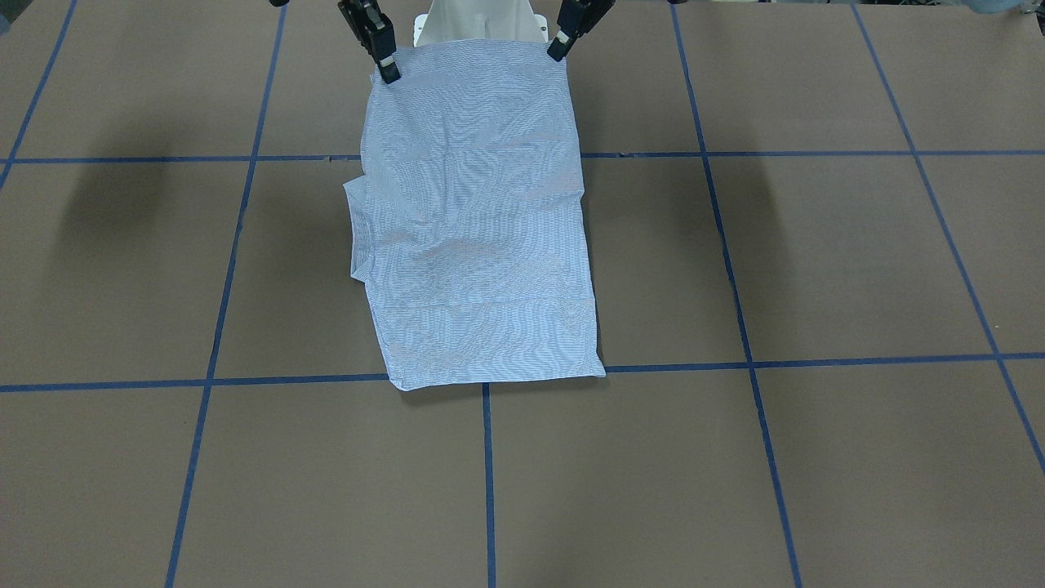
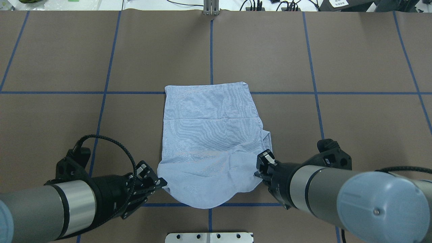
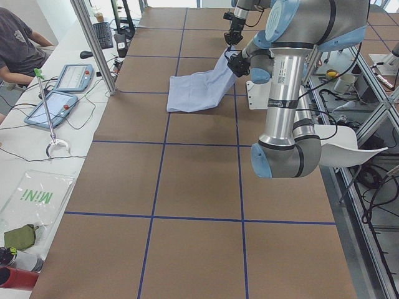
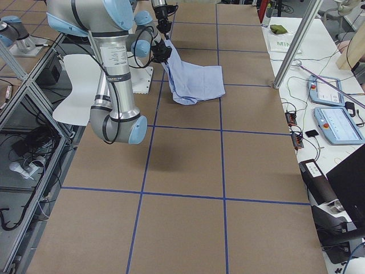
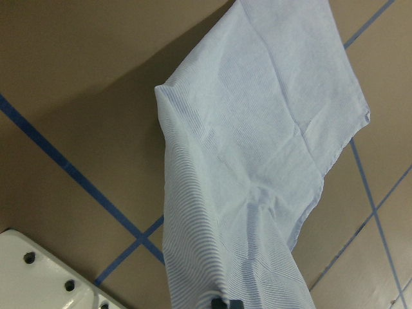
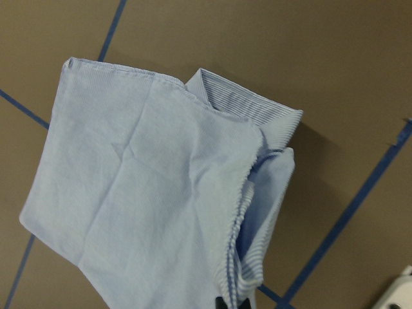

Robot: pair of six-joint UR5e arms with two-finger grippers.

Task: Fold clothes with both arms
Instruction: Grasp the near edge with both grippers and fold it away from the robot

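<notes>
Overhead exterior view: folded shirt lies mid-table as a long rectangle. Its long axis runs straight away from the robot, the far end flat over a blue tape line and the near end lifted off the surface. Left gripper is clamped on the near left corner and right gripper on the near right corner, cloth pinched between the fingers of each. Exterior left view shows green lettering reading "MINI" on a clear bag on the side bench.
</notes>
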